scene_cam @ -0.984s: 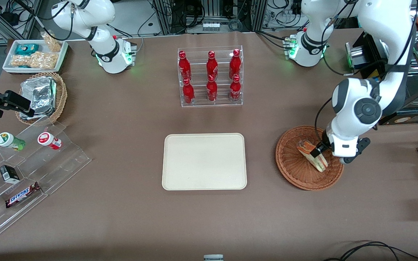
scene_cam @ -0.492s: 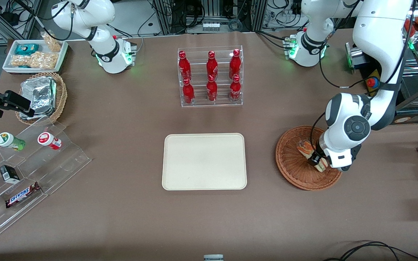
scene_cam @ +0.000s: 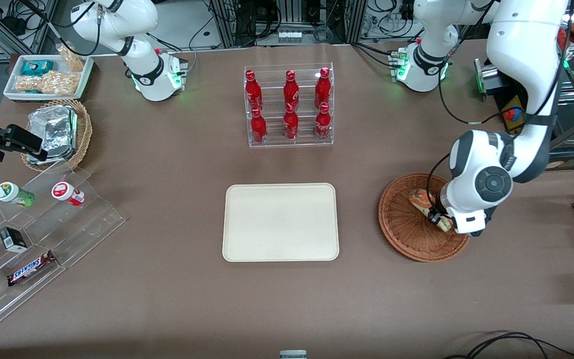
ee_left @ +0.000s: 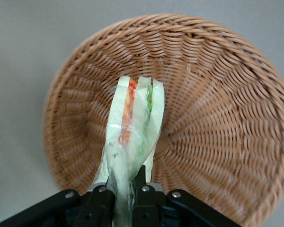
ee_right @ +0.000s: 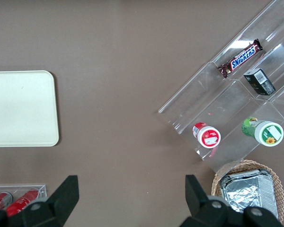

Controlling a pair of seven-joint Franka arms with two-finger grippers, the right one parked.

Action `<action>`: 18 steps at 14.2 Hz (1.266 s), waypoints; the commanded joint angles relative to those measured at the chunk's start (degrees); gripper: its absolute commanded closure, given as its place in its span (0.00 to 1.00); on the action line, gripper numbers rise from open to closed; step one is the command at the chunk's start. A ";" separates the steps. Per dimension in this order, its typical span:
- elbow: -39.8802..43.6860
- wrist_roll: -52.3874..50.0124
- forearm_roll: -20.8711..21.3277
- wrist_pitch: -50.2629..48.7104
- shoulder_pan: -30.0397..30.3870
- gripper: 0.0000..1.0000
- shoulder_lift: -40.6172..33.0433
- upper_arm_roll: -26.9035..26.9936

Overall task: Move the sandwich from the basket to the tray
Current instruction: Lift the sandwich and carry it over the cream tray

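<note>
The sandwich (scene_cam: 422, 200) (ee_left: 135, 123), a wrapped wedge of white bread with green and orange-red filling, lies in the reddish-brown wicker basket (scene_cam: 401, 224) (ee_left: 217, 109). My left gripper (scene_cam: 439, 219) (ee_left: 126, 182) is down inside the basket, shut on the sandwich's middle, with a finger pressed against each side of the wrap. The gripper partly hides the sandwich in the front view. The cream-white tray (scene_cam: 280, 222) (ee_right: 21, 109) lies flat on the brown table beside the basket, toward the parked arm's end, with nothing on it.
A clear rack of red bottles (scene_cam: 289, 107) stands farther from the front camera than the tray. Toward the parked arm's end are a tan basket of foil packs (scene_cam: 58, 132), a white snack tray (scene_cam: 48, 77) and a clear stepped stand (scene_cam: 33, 239) with snacks.
The wrist lowered onto the sandwich. The gripper closed on the sandwich's middle, and the sandwich shifted slightly within the basket.
</note>
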 commanded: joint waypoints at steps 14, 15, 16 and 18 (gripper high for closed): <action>38.83 10.87 9.43 0.05 -18.48 0.99 26.33 -14.62; 39.00 10.24 9.52 1.11 -20.50 0.99 27.03 -14.44; 39.79 10.24 9.52 2.94 -21.65 0.99 28.08 -14.44; 40.32 10.15 9.52 6.37 -23.85 0.99 29.84 -14.44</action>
